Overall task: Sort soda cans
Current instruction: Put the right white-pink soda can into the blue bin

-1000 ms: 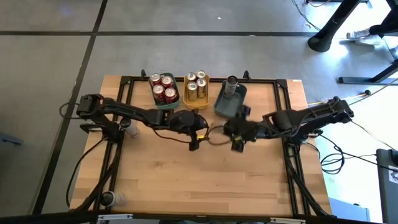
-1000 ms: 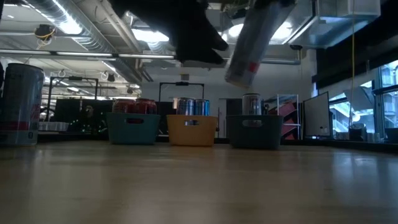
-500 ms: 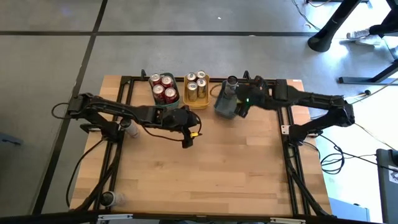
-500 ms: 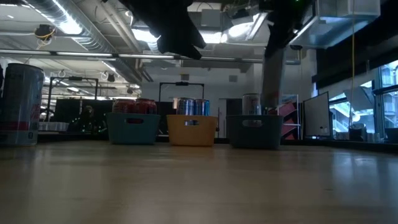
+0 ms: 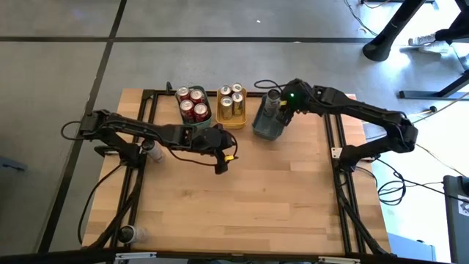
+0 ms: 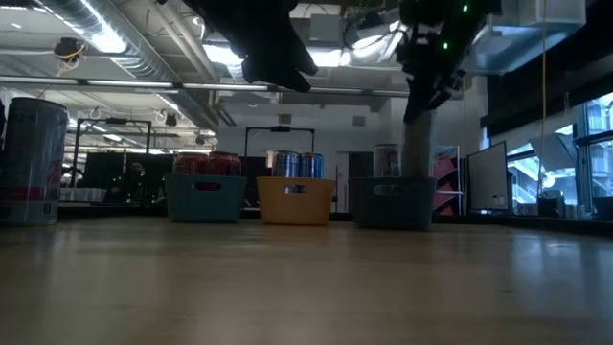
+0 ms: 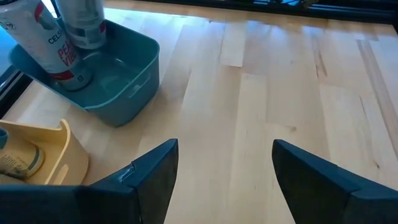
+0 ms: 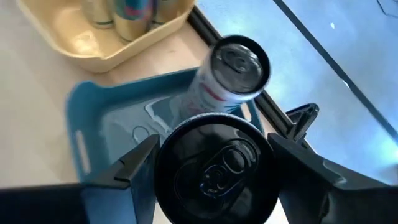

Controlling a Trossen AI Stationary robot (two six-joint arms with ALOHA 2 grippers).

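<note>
Our right pincer point(image 8: 214, 177) pinches a grey can point(image 8: 214, 171) above the grey-blue tray point(image 8: 81, 118); we should lower it upright beside the standing can point(image 8: 230, 71). Left pincer point(image 7: 221, 171) is spread.

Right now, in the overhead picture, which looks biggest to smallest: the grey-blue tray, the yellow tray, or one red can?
1. Grey-blue tray, which looks slightly larger, though the right arm covers part of it.
2. Yellow tray, close in size to the first, so that order is unsure.
3. One red can, clearly the smallest.
</note>
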